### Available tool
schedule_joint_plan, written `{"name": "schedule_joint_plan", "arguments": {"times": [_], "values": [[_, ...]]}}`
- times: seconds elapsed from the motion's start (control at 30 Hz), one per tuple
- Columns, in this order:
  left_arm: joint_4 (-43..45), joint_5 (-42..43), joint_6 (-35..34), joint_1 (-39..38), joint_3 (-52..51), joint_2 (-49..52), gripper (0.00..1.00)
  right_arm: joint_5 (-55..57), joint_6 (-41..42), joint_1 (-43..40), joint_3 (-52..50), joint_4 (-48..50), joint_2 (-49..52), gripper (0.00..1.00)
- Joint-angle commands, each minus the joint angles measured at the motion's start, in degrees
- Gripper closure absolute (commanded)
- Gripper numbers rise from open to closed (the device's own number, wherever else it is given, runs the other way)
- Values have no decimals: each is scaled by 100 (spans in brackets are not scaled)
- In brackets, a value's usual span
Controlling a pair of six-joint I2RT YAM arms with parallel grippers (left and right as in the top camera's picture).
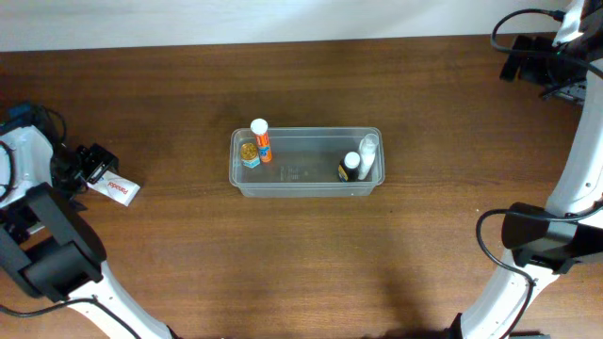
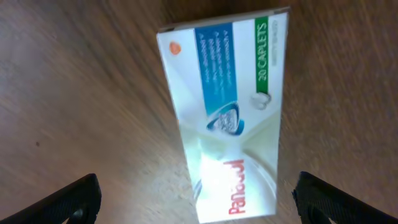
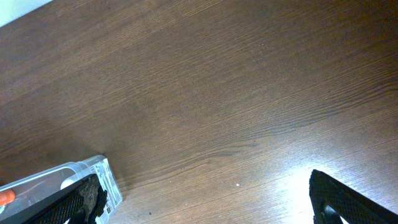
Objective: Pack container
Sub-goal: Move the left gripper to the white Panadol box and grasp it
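Observation:
The container [image 1: 303, 191] is a clear shallow tub at the table's centre. In its left end are an orange-labelled bottle with a white cap [image 1: 261, 139] and a small yellow jar [image 1: 249, 153]. In its right end are a dark bottle [image 1: 350, 167] and a white bottle [image 1: 367, 155]. A white Panadol box [image 2: 224, 118] lies flat on the wood at the far left [image 1: 120, 191]. My left gripper [image 2: 196, 205] hovers over it, open, its fingers wide on either side. My right gripper [image 3: 205, 202] is open over bare wood at the back right [image 1: 513, 58]. A corner of the container [image 3: 62, 177] shows at the lower left of the right wrist view.
Both arm bases [image 1: 57, 254] [image 1: 542, 235] stand near the front corners. Cables [image 1: 528, 19] loop at the back right by the table's far edge.

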Motion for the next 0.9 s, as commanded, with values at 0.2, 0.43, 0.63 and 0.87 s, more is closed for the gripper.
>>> {"name": "schedule_joint_plan", "arguments": {"times": [0.2, 0.43, 0.63, 0.87], "values": [[446, 35, 96, -2, 48, 201, 1, -9, 24, -15, 90, -35, -192, 2], [557, 2, 96, -4, 48, 289, 1, -11, 26, -15, 90, -35, -192, 2], [599, 0, 138, -94, 48, 485, 1, -9, 26, -15, 90, -35, -192, 2], [616, 2, 136, -284, 48, 728, 9, -9, 26, -15, 90, -33, -192, 2]]}}
